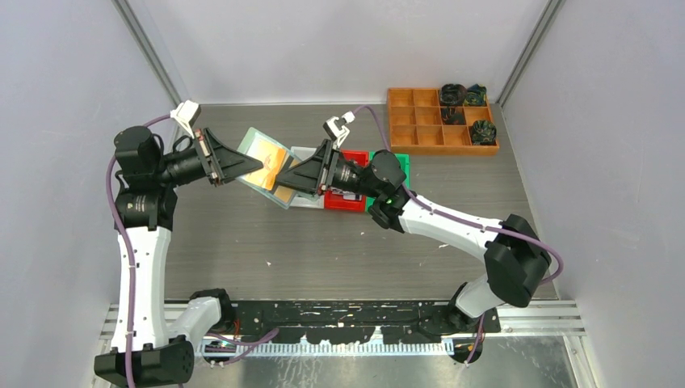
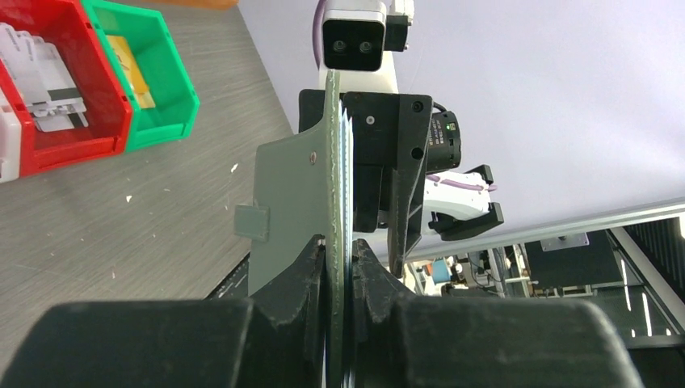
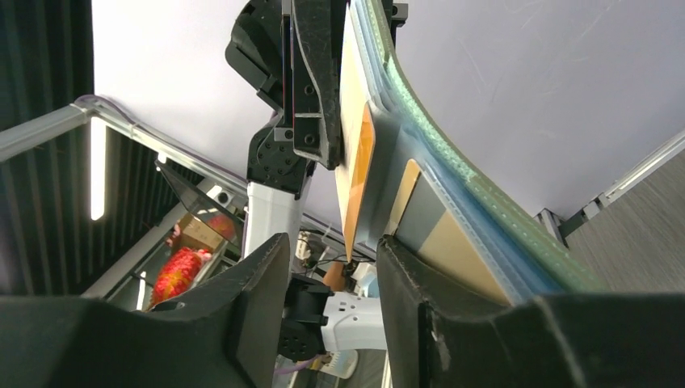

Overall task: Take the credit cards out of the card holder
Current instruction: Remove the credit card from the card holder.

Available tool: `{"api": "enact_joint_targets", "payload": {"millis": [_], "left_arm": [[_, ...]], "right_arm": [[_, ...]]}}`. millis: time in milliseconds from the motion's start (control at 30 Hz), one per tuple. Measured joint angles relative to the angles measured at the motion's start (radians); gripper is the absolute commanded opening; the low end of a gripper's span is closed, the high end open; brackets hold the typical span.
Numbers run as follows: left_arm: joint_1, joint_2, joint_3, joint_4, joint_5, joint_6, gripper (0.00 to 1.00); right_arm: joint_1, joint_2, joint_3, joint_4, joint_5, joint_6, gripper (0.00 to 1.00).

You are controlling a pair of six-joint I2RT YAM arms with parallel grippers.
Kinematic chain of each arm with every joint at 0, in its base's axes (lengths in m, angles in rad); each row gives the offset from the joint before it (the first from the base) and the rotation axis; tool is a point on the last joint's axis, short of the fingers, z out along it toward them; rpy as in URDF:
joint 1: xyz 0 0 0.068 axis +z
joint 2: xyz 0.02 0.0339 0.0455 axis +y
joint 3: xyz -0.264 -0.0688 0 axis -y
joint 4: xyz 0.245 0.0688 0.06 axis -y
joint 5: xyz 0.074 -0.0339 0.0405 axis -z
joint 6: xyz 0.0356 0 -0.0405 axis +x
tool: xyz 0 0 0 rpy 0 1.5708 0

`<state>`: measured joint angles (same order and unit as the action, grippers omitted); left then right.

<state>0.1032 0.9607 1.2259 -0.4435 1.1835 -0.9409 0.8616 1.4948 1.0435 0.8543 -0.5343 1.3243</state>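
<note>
We see the thin, pale mint-green folding card holder (image 1: pixel 260 145) with translucent plastic pockets held in the air above the grey wood-grain table (image 1: pixel 283 250). It lies at about 10 o'clock from the table's centre, opened out and tilted. The left arm's black two-finger gripper (image 1: pixel 245 166) meets it from its 9 o'clock side. In the left wrist view the card holder (image 2: pixel 283 186) stands edge-on, and the left gripper (image 2: pixel 339 252) has its fingers pressed together on the near edge. The right arm's black two-finger gripper (image 1: pixel 284 178) faces the card holder from about 4 o'clock. In the right wrist view its fingers (image 3: pixel 266 275) stand clearly apart, clamped on nothing. A thin, flat gold plastic credit card (image 3: pixel 359 162) juts from a pocket toward 6 o'clock. Its lower edge hangs in the gap between those fingers, and we cannot tell whether it touches either one. Tan cards (image 3: pixel 456 246) sit in the pockets beside it. Under and beyond the right gripper, near the table's centre, stand a small red plastic bin (image 1: pixel 346 202) and a small green plastic bin (image 1: pixel 401 166), side by side. An orange compartmented wooden tray (image 1: pixel 420 121) occupies the 1 o'clock corner, with dark round objects (image 1: pixel 483 131) in its right-hand cells.
</note>
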Motion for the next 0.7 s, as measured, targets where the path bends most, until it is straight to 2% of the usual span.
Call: {"api": "enact_joint_targets", "payload": {"millis": [133, 267, 400, 633, 700], "left_arm": [[0.002, -0.006, 0.000, 0.005, -0.011, 0.000, 0.00], [0.004, -0.010, 0.000, 0.006, -0.024, 0.001, 0.00], [0.005, -0.011, 0.000, 0.010, -0.024, 0.000, 0.00], [0.005, -0.017, -0.001, 0.024, -0.020, -0.002, 0.01], [0.004, -0.017, -0.001, 0.024, -0.021, -0.001, 0.04]], "right_arm": [[0.000, 0.023, 0.003, 0.037, 0.008, 0.036, 0.49], [-0.001, 0.059, 0.024, 0.077, 0.010, 0.075, 0.44], [-0.002, 0.083, 0.043, 0.101, 0.010, 0.100, 0.32], [-0.003, 0.100, 0.048, 0.118, 0.010, 0.124, 0.04], [-0.006, 0.098, 0.038, 0.125, 0.013, 0.123, 0.01]]}}
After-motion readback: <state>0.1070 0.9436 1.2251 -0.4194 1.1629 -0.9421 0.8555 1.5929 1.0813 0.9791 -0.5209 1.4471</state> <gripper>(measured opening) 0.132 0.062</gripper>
